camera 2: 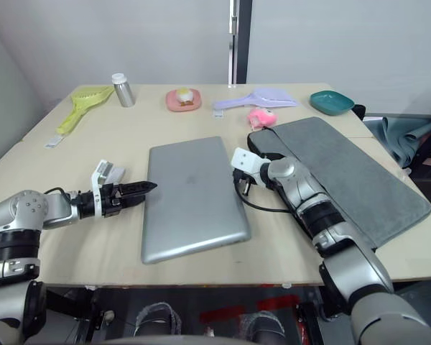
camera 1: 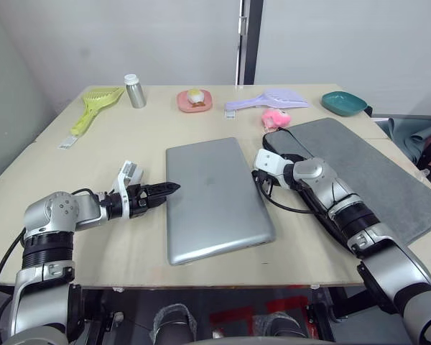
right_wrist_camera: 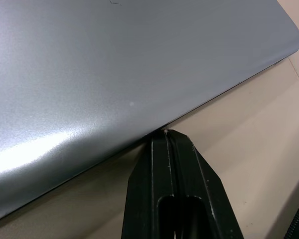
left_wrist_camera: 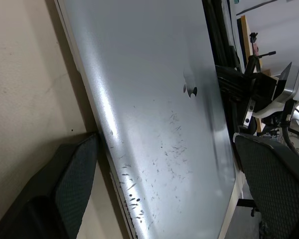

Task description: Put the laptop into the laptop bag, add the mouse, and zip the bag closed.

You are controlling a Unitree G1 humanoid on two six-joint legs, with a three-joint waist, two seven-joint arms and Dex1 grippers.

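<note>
The laptop (camera 1: 214,198) lies flat and closed on the table (camera 1: 122,144), lid up, its long axis running away from the robot and tilted a little so the far end leans toward the robot's left; one short edge sits near the table's front edge. There is one laptop, one laptop bag and two grippers at work. The left gripper (camera 1: 169,189) lies low at the laptop's left long edge, about midway along it; in the left wrist view its two fingers (left_wrist_camera: 72,184) stand apart, one on the table side of that edge and the other out over the lid, so the jaws are spread and grasp nothing. The right gripper (right_wrist_camera: 167,137) is at the opposite long edge, with its fingers pressed together and their tip touching the laptop's rim where it meets the table, nothing between them. Just to the right, under the right forearm, the laptop bag (camera 1: 373,169) lies flat, its long axis angled from the table's middle toward the front right corner, black trim along the near side. A pink plush toy (camera 1: 276,118) sits at the bag's far corner. Along the table's far side stand one yellow scoop (camera 1: 95,106), one metal bottle (camera 1: 134,91), one pink dish (camera 1: 195,101), one lilac scoop (camera 1: 269,99) and one teal bowl (camera 1: 343,103).
</note>
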